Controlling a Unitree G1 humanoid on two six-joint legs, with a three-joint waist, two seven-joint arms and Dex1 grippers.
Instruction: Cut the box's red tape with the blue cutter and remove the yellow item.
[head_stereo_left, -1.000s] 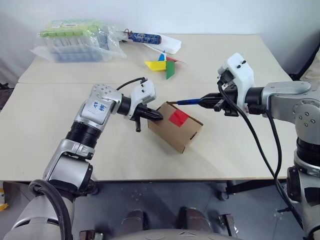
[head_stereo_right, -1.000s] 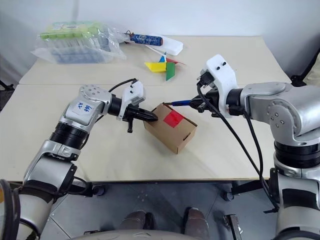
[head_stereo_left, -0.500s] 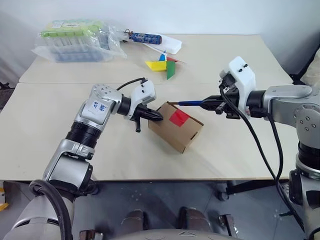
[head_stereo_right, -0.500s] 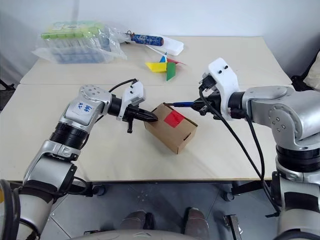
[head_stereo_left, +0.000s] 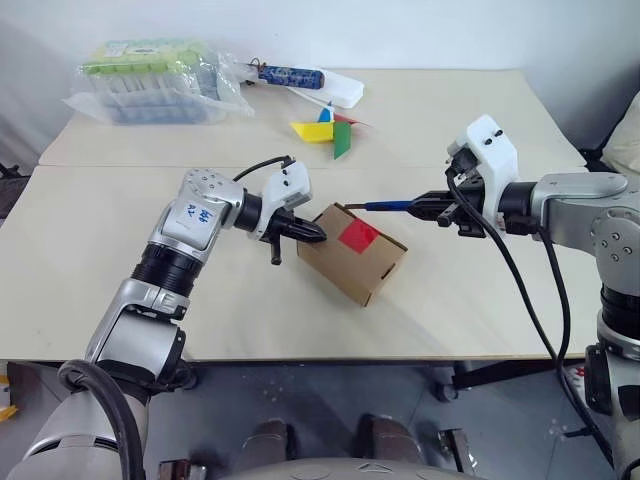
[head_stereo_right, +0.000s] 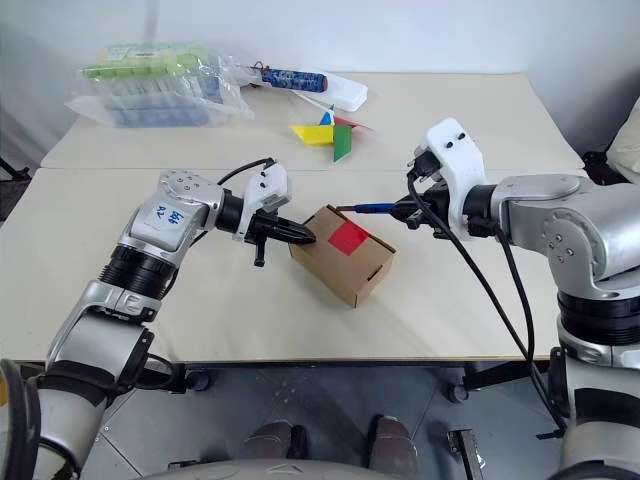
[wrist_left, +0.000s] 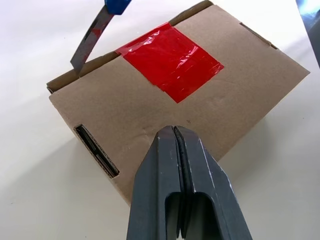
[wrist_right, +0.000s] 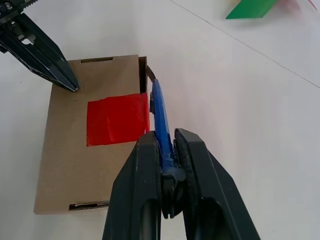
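Plainly, we hold the blue cutter (wrist_right: 159, 120) in the right tool (wrist_right: 167, 150), blade at the box (head_stereo_left: 352, 252) edge beside the red tape (wrist_left: 172, 61); our closed left tool (wrist_left: 181, 145) merely presses, so the box could skid along the counter (head_stereo_left: 480, 300).

Two pale tables (head_stereo_left: 480, 120) pushed together, white wall (head_stereo_left: 400, 30) behind, grey floor (head_stereo_left: 330, 400)

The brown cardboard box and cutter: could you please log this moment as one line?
left gripper: shut, tips on brown cardboard box | right gripper: holds slim blue cutter, blade at lid edge | red tape: uncut
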